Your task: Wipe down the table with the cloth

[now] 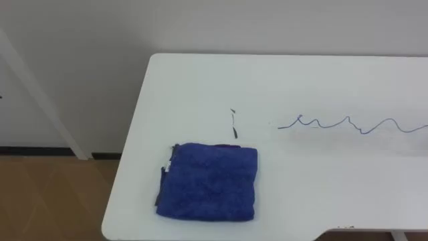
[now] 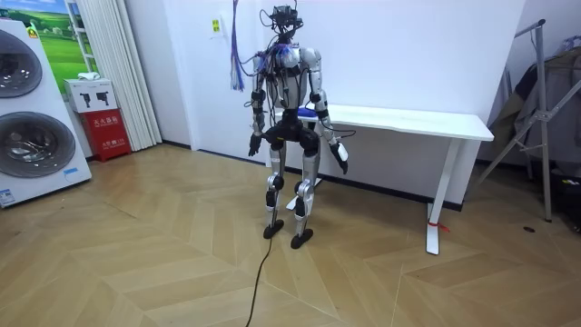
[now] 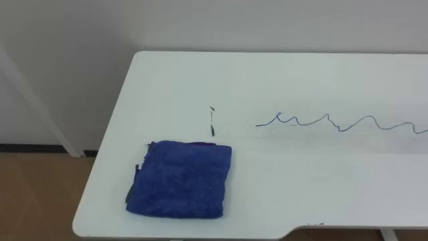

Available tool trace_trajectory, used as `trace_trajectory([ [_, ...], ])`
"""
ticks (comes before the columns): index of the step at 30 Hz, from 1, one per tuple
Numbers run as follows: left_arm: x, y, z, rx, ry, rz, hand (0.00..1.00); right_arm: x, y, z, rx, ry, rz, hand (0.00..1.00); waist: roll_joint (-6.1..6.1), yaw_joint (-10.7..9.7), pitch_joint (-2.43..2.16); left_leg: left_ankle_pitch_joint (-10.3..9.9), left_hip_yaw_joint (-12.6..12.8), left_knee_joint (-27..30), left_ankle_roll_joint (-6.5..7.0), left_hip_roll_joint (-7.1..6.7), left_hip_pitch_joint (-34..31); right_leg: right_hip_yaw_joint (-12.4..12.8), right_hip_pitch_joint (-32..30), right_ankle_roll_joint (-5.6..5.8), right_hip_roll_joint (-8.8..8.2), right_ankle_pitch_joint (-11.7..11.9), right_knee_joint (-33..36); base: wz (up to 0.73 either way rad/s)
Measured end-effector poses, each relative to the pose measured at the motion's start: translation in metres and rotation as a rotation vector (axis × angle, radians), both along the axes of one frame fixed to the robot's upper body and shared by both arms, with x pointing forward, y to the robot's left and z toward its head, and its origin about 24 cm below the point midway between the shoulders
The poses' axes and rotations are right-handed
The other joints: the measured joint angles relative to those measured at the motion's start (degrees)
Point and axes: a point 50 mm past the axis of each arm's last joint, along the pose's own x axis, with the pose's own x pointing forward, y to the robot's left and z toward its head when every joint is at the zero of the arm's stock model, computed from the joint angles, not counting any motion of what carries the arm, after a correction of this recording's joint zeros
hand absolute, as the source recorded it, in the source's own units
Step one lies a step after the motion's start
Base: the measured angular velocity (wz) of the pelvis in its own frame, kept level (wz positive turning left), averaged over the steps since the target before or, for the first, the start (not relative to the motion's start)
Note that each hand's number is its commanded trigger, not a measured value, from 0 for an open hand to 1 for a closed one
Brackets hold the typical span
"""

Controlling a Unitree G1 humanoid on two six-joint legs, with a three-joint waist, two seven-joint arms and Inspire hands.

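Cloth [image 1: 208, 181], blue and folded, lies on the white table [image 1: 321, 80] near its front-left corner, ahead of and above the left hand [image 2: 255, 149] and right hand [image 2: 341, 163]; both hang low, can't tell if they're loose or clenched; past the cloth, a blue squiggle [image 1: 348, 124].

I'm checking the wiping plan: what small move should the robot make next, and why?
Probably raise the right hand toward the blue cloth. It lies folded and unheld near the table's left front corner, the left hand and the right both hang low in the room view, and a blue pen line marks the tabletop to the cloth's right.
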Motion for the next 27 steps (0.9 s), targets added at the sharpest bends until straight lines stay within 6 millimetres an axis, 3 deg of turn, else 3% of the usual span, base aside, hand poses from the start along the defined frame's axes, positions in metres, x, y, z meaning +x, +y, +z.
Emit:
trace_trajectory([
  [11, 0.0, -0.001, 0.0, -0.018, -0.025, 0.058, 0.0, 0.0, 0.0, 0.0, 0.007, -0.013, -0.022, 0.0, 0.03, -0.1, 0.1, 0.0, 0.0, -0.2, 0.0, 0.01, -0.1, -0.1, 0.0, 0.0, 0.03, 0.0, 0.0, 0.0],
  [17, 0.0, -0.001, 0.0, -0.013, -0.026, 0.059, 0.0, -0.001, 0.0, 0.0, 0.024, -0.029, -0.119, 0.0, -0.04, -0.1, 0.05, 0.0, -0.1, -0.7, 0.01, -0.05, -0.5, -0.1, -0.4, 0.0, 0.1, 0.0, -0.1, 0.0],
  [21, 0.0, 0.0, 0.0, -0.019, -0.032, 0.093, 0.0, -0.01, -0.001, -0.001, 0.036, -0.028, -0.237, 0.0, -0.06, -0.6, 0.06, 0.0, -0.1, -0.6, 0.0, -0.09, -0.5, -0.2, -0.1, 0.0, 0.01, 0.0, -0.2, 0.01],
  [27, -0.008, 0.011, 0.003, 0.005, -0.048, 0.209, 0.0, -0.039, -0.021, 0.005, -0.044, -0.068, -0.679, 0.0, -0.26, -3.5, 0.07, 0.0, -0.3, -0.7, 0.0, -0.22, 0.7, -0.3, 1.2, 0.01, -0.11, 0.0, -0.9, 0.02],
])
